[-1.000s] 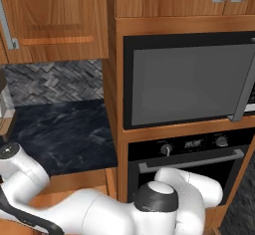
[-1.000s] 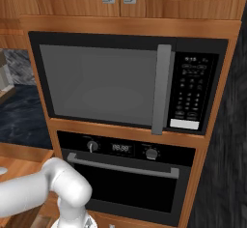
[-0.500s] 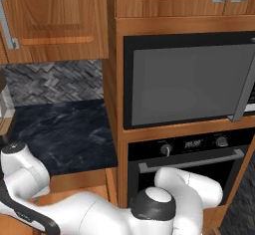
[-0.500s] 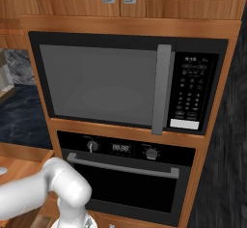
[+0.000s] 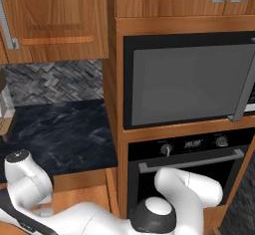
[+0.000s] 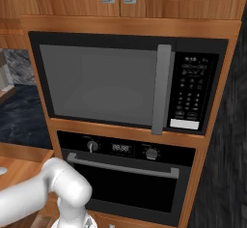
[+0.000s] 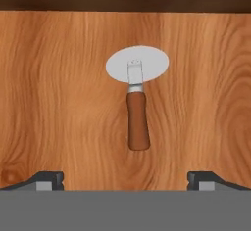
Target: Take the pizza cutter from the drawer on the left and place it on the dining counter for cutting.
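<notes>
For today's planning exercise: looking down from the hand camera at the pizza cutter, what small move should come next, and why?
Probably lower the open pincer onto the brown handle of the pizza cutter. It lies flat on the drawer floor, between and ahead of the spread tips, untouched.

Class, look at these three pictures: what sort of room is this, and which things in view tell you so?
Most likely a home kitchen. A built-in microwave sits above an oven in wooden cabinetry, a black marble counter has a herringbone backsplash, and a pizza cutter lies on wood.
</notes>
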